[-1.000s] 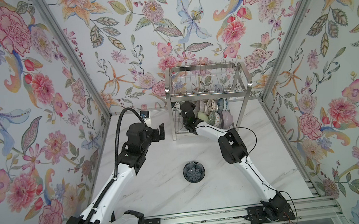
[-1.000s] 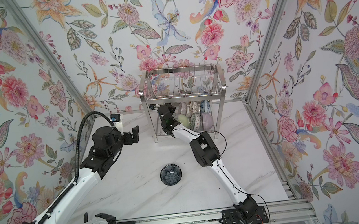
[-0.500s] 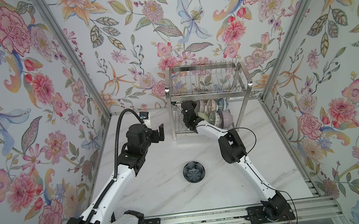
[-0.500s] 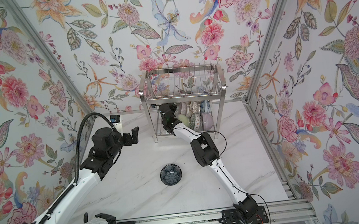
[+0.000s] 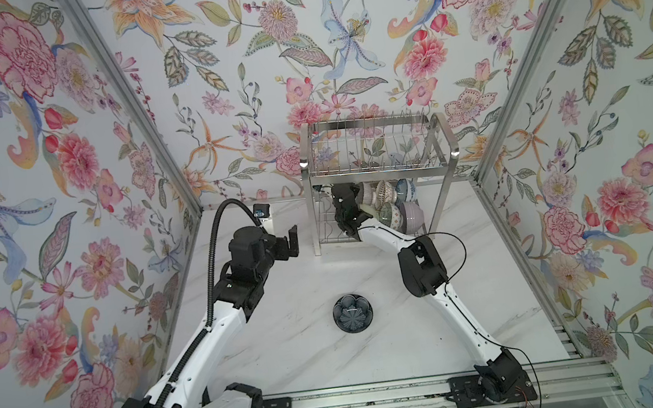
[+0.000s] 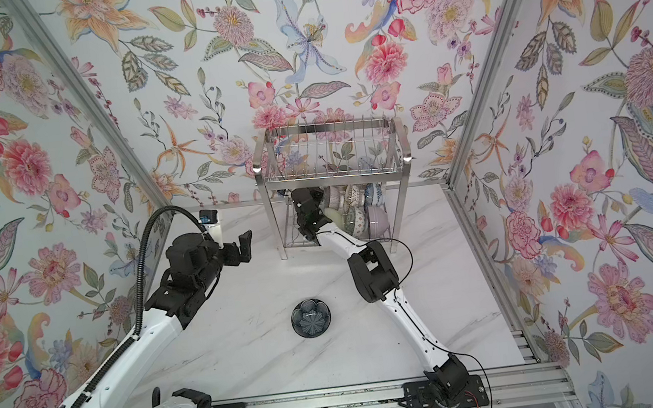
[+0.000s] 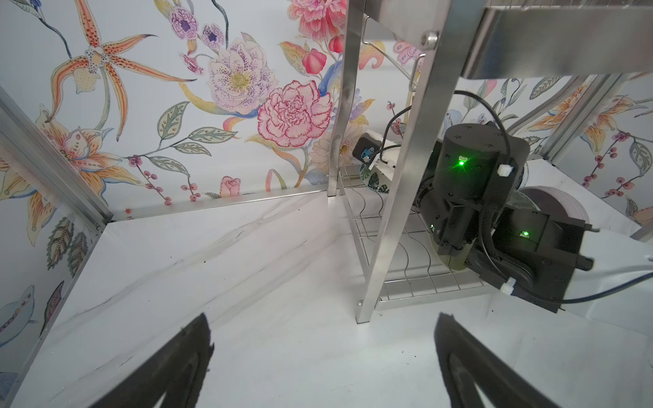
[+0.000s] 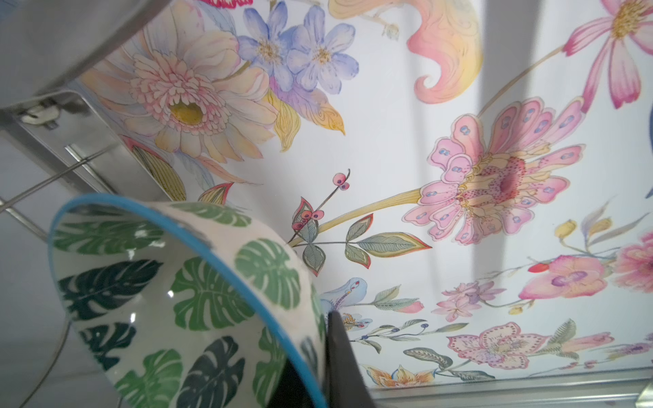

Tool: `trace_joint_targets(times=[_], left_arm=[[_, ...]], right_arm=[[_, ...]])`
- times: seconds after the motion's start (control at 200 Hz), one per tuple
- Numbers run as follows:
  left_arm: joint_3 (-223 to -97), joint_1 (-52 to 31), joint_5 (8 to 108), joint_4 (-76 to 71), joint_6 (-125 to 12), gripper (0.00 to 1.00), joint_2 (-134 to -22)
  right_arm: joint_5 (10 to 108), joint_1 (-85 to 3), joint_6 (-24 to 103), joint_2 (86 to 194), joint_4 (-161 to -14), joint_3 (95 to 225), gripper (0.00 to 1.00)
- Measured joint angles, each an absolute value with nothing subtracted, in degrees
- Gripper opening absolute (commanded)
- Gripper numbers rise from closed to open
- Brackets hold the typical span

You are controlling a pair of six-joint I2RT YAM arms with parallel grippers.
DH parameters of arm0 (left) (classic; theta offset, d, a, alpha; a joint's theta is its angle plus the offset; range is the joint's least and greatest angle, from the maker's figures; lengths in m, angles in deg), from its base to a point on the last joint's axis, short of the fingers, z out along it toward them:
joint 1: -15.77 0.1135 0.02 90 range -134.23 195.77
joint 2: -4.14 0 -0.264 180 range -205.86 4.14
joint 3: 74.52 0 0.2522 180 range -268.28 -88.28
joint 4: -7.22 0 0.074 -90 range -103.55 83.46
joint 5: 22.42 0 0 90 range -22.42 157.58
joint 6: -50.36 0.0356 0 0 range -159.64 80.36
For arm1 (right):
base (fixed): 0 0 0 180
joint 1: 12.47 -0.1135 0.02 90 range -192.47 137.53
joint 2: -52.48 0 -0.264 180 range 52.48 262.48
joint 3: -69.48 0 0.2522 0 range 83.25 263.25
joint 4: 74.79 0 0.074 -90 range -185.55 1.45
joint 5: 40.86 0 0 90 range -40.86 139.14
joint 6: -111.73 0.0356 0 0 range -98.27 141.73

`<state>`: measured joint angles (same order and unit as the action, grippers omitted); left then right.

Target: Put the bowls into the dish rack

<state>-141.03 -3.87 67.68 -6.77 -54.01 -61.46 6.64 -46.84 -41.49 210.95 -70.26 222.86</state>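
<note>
Currently right hand [image 8: 314,374] clamped on rim of green leaf bowl [image 8: 198,300], inside dish rack [image 5: 375,170] lower tier. Left hand [image 5: 286,243] spread wide, empty, left of dish rack. Navy bowl [image 5: 352,313] on tabletop [image 5: 290,343] in front.

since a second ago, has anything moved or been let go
The right gripper has shifted slightly to the right with the leaf bowl; nothing was let go. The right gripper stays shut on the leaf bowl in the lower tier of the rack, the left gripper stays open beside it, and the dark bowl stays on the table.
</note>
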Motion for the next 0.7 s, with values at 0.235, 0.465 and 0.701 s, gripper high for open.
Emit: trace_joint_targets(times=[0.235, 0.465, 0.701], left_arm=[[-140.88, -3.72, 67.55, -6.47, -54.01, 0.99, -61.46], [-140.75, -3.63, 67.51, -6.40, -54.01, 0.99, -61.46], [-140.11, -3.28, 66.63, -5.86, -54.01, 0.99, -61.42]], right_arm=[[6.66, -46.84, -41.73, 210.97, -71.14, 223.21, 0.07], [6.88, -46.93, -42.12, 210.97, -71.40, 223.45, 0.18], [7.09, -47.28, -42.15, 210.97, -71.18, 223.51, 0.17]])
